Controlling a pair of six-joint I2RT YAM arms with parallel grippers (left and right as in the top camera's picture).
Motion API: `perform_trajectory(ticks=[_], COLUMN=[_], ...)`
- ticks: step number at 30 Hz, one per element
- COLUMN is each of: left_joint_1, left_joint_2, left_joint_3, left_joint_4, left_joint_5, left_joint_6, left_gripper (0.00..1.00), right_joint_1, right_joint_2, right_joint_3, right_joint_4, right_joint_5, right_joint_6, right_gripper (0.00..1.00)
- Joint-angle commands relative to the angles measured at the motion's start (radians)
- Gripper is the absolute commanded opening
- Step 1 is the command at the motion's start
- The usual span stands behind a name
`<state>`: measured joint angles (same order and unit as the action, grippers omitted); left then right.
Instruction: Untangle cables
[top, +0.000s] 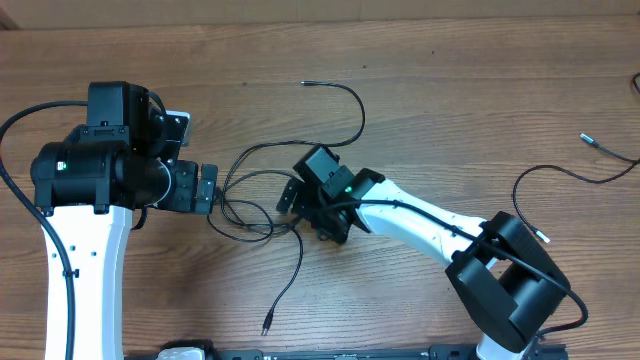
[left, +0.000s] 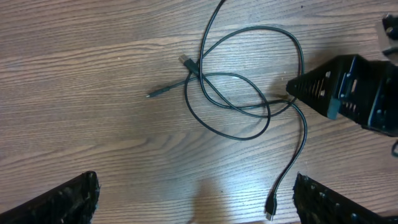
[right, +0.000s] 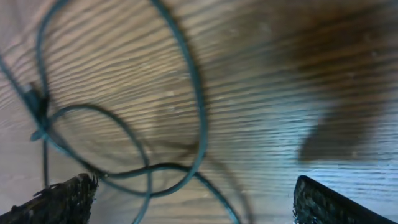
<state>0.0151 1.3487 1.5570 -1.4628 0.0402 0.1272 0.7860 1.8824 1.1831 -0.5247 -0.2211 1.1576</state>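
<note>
At mid-table the right gripper (top: 303, 214) hangs with fingers spread wide and nothing held. Its wrist view shows only wood and cord loops in the gap, with no visible contact. The left gripper (top: 209, 188) is also released and empty. It sits just beside the left side of the tangle and points mostly straight down at the table.

Outward from the right gripper, the cables (top: 250, 200) lie under and just left of its fingertips. In the left wrist view one right finger sits at the crossing on the right side of the loops (left: 242, 106). Touching or hovering, cannot tell. Outward from the left gripper, the loops start well below its fingers, past a small strip of bare wood.

The bunch's long axis runs left-right, along the line joining the two grippers. Two tails leave across that axis:
- One arcs toward the far edge and ends in a far plug (top: 305, 83).
- The other drops toward the near edge and ends in a near plug (top: 268, 325).

Judgement: the right arm is nearer, practically over the knot, while the left needs a long reach down. A sensible split is for one gripper to pin the crossing while the other draws a tail out along its own run, across the axis rather than along it. Pulling along the axis would likely tighten the loops.

A lone cord (top: 600, 160) lies by the right edge, well apart from the tangle.
</note>
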Motion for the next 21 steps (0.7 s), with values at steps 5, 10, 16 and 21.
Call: perform_trajectory(ticks=[5,10,16,21], left_joint_1=[0.006,0.006,0.006,0.006], left_joint_2=[0.004,0.004,0.004,0.004], left_joint_3=[0.005,0.005,0.005,0.005], left_joint_4=[0.000,0.000,0.000,0.000], left_joint_5=[-0.006,-0.006,-0.006,-0.006], left_joint_6=[0.000,0.000,0.000,0.000], left_gripper=[0.99,1.00,0.99,1.00], right_joint_1=[0.003,0.019,0.058,0.071], right_joint_2=[-0.006,-0.006,-0.006,-0.006], right_joint_3=[-0.040,-0.063,-0.095,-0.111], right_joint_4=[0.065,0.117,0.174,0.188], right_joint_5=[0.019,0.025,0.089,0.116], right_joint_6=[0.054,0.055,0.123,0.130], right_gripper=[0.99,0.95,0.91,0.88])
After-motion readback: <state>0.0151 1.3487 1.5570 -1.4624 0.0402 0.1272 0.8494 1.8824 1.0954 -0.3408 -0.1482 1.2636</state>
